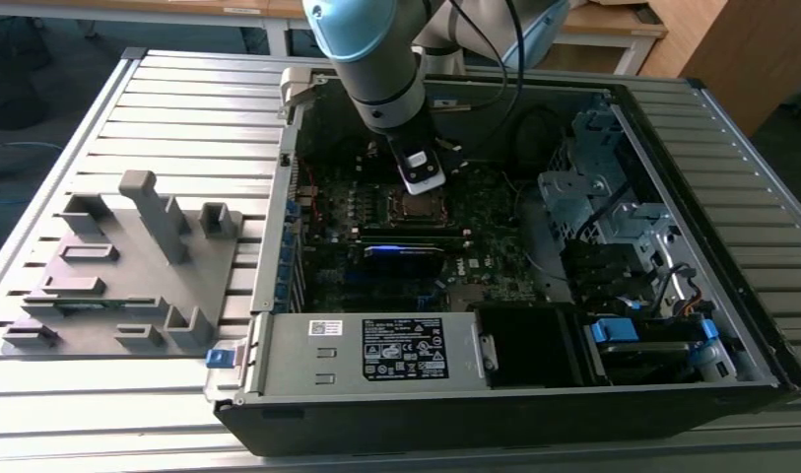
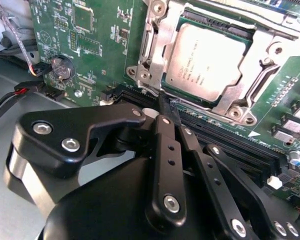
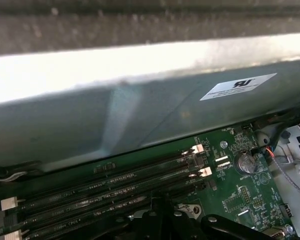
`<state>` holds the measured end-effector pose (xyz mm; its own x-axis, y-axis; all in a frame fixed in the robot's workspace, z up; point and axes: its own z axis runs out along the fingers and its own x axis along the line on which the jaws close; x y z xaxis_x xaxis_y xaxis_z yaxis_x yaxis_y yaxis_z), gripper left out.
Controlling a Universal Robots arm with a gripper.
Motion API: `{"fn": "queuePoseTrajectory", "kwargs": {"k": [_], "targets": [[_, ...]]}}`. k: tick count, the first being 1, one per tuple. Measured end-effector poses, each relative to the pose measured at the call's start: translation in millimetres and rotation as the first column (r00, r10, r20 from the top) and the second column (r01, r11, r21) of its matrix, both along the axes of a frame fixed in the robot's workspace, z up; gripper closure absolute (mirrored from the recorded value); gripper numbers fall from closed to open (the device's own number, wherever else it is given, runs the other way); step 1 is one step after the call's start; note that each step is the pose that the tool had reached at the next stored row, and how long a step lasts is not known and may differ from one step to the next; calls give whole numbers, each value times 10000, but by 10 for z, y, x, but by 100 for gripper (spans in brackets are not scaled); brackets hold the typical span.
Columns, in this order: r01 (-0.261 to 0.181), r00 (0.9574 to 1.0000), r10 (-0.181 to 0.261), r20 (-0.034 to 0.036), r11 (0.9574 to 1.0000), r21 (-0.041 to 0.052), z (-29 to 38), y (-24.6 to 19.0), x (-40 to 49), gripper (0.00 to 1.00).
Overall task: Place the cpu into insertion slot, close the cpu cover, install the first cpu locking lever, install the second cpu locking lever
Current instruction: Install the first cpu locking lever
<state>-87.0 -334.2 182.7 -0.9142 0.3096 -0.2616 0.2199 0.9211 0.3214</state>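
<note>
Just ahead of the end effector (image 2: 166,104) tips, in the second wrist view: the cpu (image 2: 207,60), lying flat in the insertion slot (image 2: 217,24), silver top up. The cpu cover (image 2: 157,37) lies down around it, cut-out framing the chip. End effector fingers (image 2: 165,150) are drawn together, narrow, with nothing seen between them. The tips sit at the cover's near edge, beside the first memory slot (image 2: 230,142); whether they touch the cover cannot be told. Exterior view: the arm extends into the open computer case (image 1: 505,424) on the slatted worktop (image 1: 176,79), with the end effector just beside the slot.
</note>
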Motion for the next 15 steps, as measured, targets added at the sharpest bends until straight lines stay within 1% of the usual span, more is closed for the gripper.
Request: {"fn": "queuePoseTrajectory", "kwargs": {"k": [3,10,15], "targets": [[1,10000,-1,1,10000,29,-1,1,0,90],[0,10000,0,1,10000,54,4,0,0,90],[1,10000,-1,1,10000,89,23,0,0,90]]}}
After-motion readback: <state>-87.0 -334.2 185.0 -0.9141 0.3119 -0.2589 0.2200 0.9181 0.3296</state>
